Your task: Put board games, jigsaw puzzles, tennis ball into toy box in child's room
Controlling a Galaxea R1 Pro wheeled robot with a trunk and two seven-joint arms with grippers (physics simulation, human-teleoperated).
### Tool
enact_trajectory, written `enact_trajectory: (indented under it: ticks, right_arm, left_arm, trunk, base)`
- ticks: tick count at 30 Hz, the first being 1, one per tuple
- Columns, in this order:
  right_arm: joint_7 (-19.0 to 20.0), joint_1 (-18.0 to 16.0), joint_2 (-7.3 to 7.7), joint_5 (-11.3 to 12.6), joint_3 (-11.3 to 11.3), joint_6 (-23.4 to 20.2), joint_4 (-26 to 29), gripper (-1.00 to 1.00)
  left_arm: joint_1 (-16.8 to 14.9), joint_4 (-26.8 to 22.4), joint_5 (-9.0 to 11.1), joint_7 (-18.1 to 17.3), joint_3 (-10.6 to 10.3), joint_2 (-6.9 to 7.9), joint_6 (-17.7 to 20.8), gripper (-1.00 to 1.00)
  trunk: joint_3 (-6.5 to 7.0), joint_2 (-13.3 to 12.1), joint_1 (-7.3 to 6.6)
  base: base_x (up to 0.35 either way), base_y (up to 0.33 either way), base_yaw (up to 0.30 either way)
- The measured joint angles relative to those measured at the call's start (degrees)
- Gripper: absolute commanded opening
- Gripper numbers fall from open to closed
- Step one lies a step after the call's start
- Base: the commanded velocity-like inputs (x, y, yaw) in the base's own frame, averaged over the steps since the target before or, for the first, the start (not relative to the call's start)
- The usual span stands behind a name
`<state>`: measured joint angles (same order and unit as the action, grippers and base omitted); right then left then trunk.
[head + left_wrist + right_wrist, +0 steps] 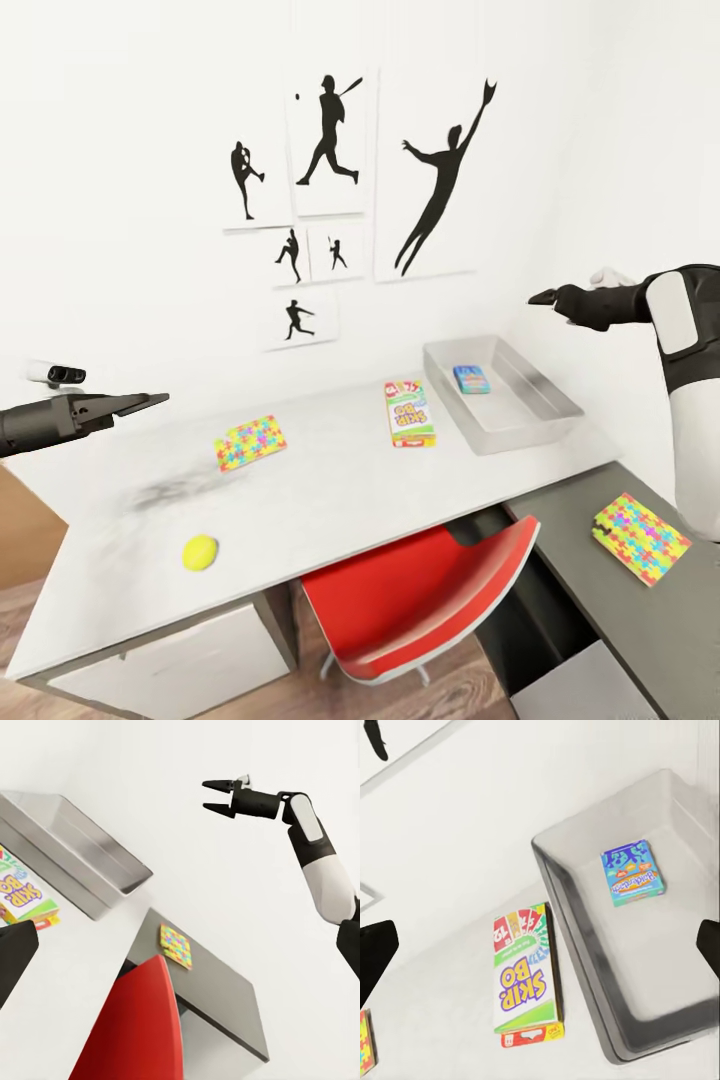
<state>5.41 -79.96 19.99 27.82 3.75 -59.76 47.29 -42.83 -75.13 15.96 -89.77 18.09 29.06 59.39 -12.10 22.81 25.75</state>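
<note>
Hands both raised above the bench (330, 500), neither touching nor holding anything. Right hand (545, 297) up near the wall above the toy box (545, 405), fingers parted with a clear gap, as seen from the left wrist (216, 796). Left hand (150, 401) out over the bench's left part, empty, fingers wide apart. Blue board game (471, 379) lying flat on the floor of the toy box, well clear of its walls (634, 873). Green-white board game flat on top of a red-yellow one on the bench just beside the toy box, not touching (526, 976). One jigsaw puzzle (250, 442) flat on the bench to the left of that game; second jigsaw puzzle (640, 537) on the dark grey cabinet top at right. Tennis ball (200, 552) near the front edge at left. Red chair (430, 600) tucked beneath.
</note>
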Motion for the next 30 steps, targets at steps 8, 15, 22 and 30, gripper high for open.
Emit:
enact_trajectory:
  ticks: [8, 15, 22, 30]
  right_arm:
    - [0.0, 0.1, -0.04, 0.0, 0.0, 0.0, 0.0, 1.0]
    - [0.0, 0.2, -0.02, 0.1, 0.0, 0.0, 0.0, 1.0]
    - [0.0, 1.0, 0.0, 0.1, 0.0, 0.0, 0.0, 1.0]
    - [0.0, 1.8, 0.01, 0.0, 0.1, 0.0, -0.1, 1.0]
  left_arm:
    - [0.0, 0.0, 0.0, 0.0, -0.1, 0.01, 0.0, 1.0]
    - [0.0, 0.0, -0.1, 0.0, 0.0, -0.02, 0.0, 1.0]
    - [0.0, 0.0, 0.0, 0.0, 0.0, -0.01, 0.0, 1.0]
    - [0.0, 0.0, 0.0, 0.0, 0.0, -0.01, 0.0, 1.0]
  trunk:
    - [0.48, 0.0, 0.0]
    - [0.57, 0.0, 0.01]
    - [0.84, 0.0, 0.02]
    - [1.27, 0.0, 0.03]
  base:
    - [-0.024, 0.013, -0.09]
    - [-0.056, 0.003, -0.041]
    - [-0.203, 0.098, -0.19]
    - [-0.256, 0.162, -0.238]
